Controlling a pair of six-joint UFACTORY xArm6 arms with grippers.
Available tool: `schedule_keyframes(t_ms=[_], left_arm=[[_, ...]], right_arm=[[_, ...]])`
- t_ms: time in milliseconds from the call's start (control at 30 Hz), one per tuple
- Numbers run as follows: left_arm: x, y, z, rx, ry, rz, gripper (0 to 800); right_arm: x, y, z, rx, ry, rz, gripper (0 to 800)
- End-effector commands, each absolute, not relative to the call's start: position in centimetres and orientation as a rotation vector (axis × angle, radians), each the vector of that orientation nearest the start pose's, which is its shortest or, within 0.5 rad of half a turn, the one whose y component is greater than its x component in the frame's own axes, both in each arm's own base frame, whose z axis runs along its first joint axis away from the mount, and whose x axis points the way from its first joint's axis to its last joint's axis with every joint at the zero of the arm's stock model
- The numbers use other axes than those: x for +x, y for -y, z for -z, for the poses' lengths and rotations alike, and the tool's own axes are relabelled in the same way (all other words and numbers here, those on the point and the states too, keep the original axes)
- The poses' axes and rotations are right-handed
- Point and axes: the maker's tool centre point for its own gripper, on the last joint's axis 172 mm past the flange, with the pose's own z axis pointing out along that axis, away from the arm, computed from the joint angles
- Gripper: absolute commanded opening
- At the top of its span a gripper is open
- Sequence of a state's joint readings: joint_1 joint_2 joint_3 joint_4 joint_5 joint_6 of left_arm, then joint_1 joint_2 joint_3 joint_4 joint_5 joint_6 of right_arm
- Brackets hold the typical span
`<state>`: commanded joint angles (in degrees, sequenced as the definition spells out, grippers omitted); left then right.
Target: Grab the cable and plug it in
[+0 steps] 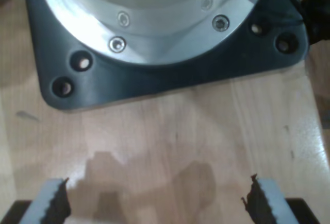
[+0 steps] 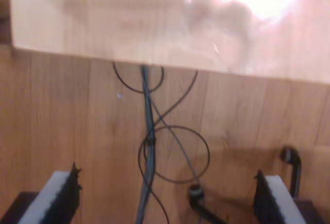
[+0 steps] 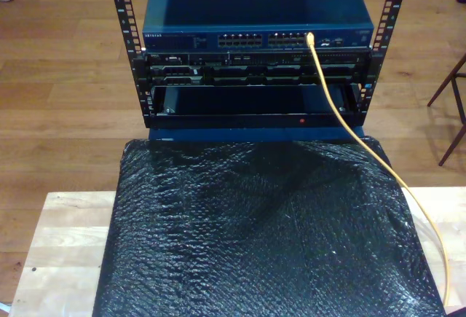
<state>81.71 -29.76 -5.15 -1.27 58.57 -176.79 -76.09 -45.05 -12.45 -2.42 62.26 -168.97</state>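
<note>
Cable (image 3: pixel 342 116) plugged into switch (image 3: pixel 258 12).

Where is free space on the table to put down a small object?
The black mat covers most of the wooden table. Bare wood remains at the exterior view's left of the mat. At the exterior view's right, the cable runs along the mat's edge, so that side is tighter.

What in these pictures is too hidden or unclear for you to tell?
- Exterior view: the cable reaches the switch, but the plug is too small to tell whether it is seated.
- Exterior view: the cable's other end is cut off by the picture's lower edge.
- Exterior view: the black bubble wrap hides whatever lies beneath it.
</note>
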Motion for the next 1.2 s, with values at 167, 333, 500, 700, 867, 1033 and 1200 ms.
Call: schedule_keyframes(t_ms=[167, 333, 500, 700, 867, 1033, 1200], left_arm=[[2.2, -12.5, -2.7, -2.170, -2.614, 0.501, 800], [2.2, -12.5, -2.7, -2.170, -2.614, 0.501, 800], [2.2, -12.5, -2.7, -2.170, -2.614, 0.501, 800], [2.2, -12.5, -2.7, -2.169, -2.616, 0.500, 800], [2.2, -12.5, -2.7, -2.170, -2.614, 0.501, 800], [2.2, -12.5, -2.7, -2.170, -2.614, 0.501, 800], [2.2, -12.5, -2.7, -2.169, -2.616, 0.500, 800]], right_arm=[[3.4, 20.3, -8.9, 2.197, -2.391, -0.051, 798], [3.0, 18.8, -6.6, 2.197, -2.405, -0.071, 798], [2.7, 18.5, -4.7, 2.192, -2.385, -0.053, 798], [0.7, 17.1, -2.4, 2.343, -2.235, -0.090, 800], [0.5, 17.5, -2.0, 2.337, -2.209, -0.060, 800], [0.5, 17.5, -2.0, 2.337, -2.210, -0.060, 800], [0.5, 17.5, -2.0, 2.337, -2.210, -0.060, 800]])
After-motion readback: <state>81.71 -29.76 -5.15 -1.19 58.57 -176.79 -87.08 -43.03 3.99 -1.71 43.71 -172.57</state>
